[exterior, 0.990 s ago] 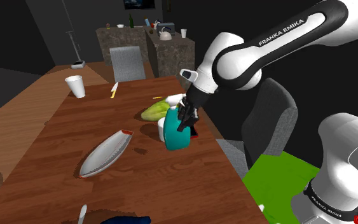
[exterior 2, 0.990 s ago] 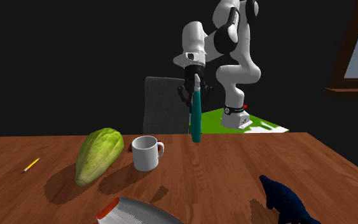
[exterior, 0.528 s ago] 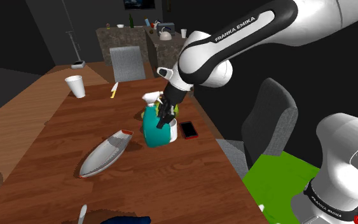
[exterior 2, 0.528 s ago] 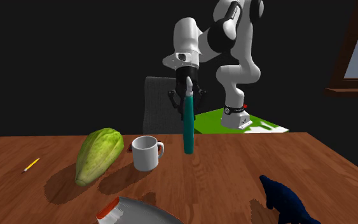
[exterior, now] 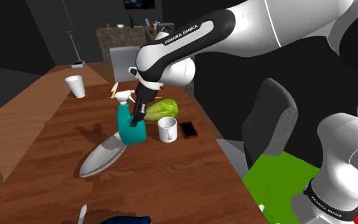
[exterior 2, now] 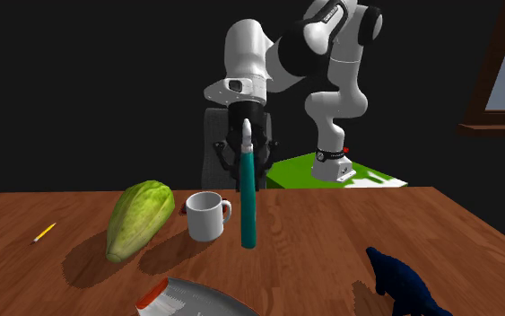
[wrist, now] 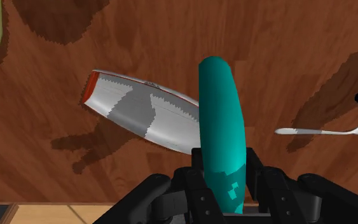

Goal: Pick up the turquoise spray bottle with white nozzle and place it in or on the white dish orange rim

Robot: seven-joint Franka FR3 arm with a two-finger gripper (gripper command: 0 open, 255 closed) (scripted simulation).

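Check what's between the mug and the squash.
Nothing: bare table with their shadows separates the mug from the squash in the second exterior view.

arm (exterior: 266,25): glossy white rounded links | joint bands (exterior: 220,24): black | lettering (exterior: 184,33): white "FRANKA EMIKA" | base ring (exterior: 329,202): black, lettered | gripper (wrist: 225,184): all black

Upright teal spray bottle (exterior 2: 248,202) above wooden table (exterior 2: 331,242), white mug (exterior 2: 205,216) beside
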